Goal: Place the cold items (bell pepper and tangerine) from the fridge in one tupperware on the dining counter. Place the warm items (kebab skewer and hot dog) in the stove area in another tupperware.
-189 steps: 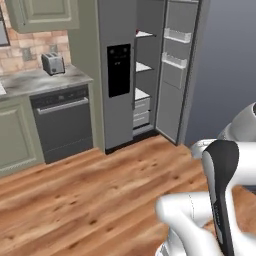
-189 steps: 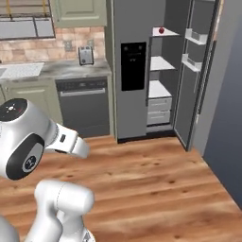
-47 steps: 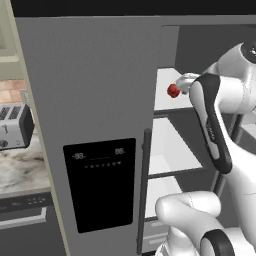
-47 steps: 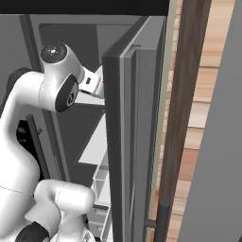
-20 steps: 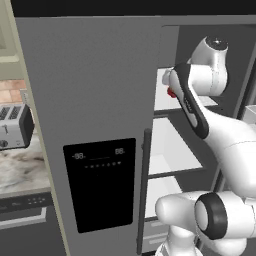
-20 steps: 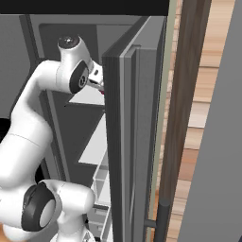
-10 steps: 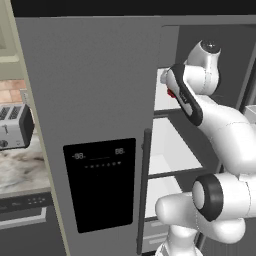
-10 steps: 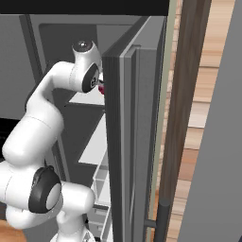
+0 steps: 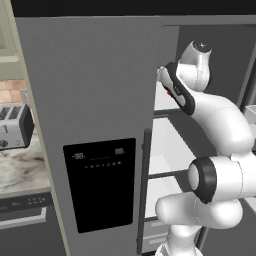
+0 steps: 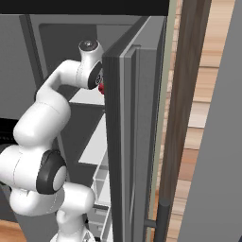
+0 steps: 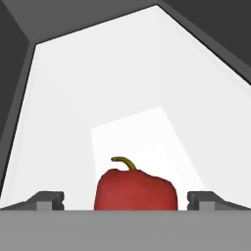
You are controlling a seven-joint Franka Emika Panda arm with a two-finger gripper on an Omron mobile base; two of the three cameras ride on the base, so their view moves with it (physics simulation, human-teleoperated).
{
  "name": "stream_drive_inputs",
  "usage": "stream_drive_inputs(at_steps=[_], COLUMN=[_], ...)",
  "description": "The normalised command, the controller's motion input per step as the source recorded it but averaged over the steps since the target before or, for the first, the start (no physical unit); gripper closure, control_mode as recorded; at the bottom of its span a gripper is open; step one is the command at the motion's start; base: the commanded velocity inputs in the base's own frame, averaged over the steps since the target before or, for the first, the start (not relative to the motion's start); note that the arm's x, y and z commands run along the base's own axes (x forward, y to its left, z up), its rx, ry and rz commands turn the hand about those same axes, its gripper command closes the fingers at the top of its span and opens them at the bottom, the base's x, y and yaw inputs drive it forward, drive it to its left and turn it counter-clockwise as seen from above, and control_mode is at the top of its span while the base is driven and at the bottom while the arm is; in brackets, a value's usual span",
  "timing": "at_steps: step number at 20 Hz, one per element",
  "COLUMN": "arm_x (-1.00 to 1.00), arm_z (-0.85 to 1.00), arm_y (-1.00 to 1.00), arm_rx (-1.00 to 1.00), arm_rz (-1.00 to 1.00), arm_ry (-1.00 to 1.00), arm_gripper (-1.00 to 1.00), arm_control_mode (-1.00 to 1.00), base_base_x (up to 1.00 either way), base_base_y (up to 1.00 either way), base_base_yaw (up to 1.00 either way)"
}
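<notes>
1 bell pepper (image 11: pixel 136 189) in hand view: red, glossy, blocky w/ lobed shoulders, short curved olive-green stem at top bending to the left. Sits upright on white fridge shelf (image 11: pixel 73 122), lit brighter in a rectangular patch just behind it. Lower part of pepper cut off by bottom of view.

Gripper (image 11: pixel 126 201): jaws spread wide, 2 dark fingertips (image 11: pixel 46 200) low at either side of the pepper, clear gaps both sides, no contact visible. Pepper sits between them, roughly centred, slightly nearer the right tip.

Left base view: 1 white arm reaching up into the upper fridge compartment; small bit of red (image 9: pixel 170 94) shows just behind the wrist at shelf level. 1 fridge (image 9: pixel 100 100), grey, left door shut w/ 1 black dispenser panel (image 9: pixel 101 182), 1 vertical dark handle (image 9: pixel 144 190). Inside: 2 white shelves visible below the arm's reach, drawers lower down. 1 toaster (image 9: pixel 14 126), silver, on a marbled counter (image 9: pixel 20 170) at left.

Right base view: 1 open fridge door (image 10: pixel 137 137) seen edge-on, blocks most of interior; sliver of red pepper (image 10: pixel 101 88) beside the hand at door edge. Tiled wall (image 10: pixel 201 118) to the right.
</notes>
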Motion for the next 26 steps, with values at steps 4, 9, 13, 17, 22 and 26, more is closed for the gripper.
stream_drive_inputs(at_steps=[4,9,13,17,22,26], arm_x=[0.02,0.0,0.0,-0.02,0.0,0.0], arm_z=[-0.11,-0.12,-0.14,-0.14,-0.13,-0.17], arm_y=[-0.11,-0.02,0.0,0.0,0.02,0.13], arm_rx=[0.0,0.0,0.0,0.0,0.0,-0.02], arm_rz=[-0.04,-0.06,-0.03,0.0,0.0,0.0], arm_ry=[0.0,0.0,0.0,0.0,0.0,0.0], arm_gripper=[-1.0,-1.0,-1.0,-1.0,-1.0,1.0], arm_control_mode=[-1.0,-1.0,-1.0,-1.0,-1.0,-1.0], base_base_x=[0.0,0.0,0.0,0.0,0.0,0.0], base_base_y=[0.0,0.0,0.0,0.0,0.0,0.0], base_base_yaw=[0.0,0.0,0.0,0.0,0.0,0.0])
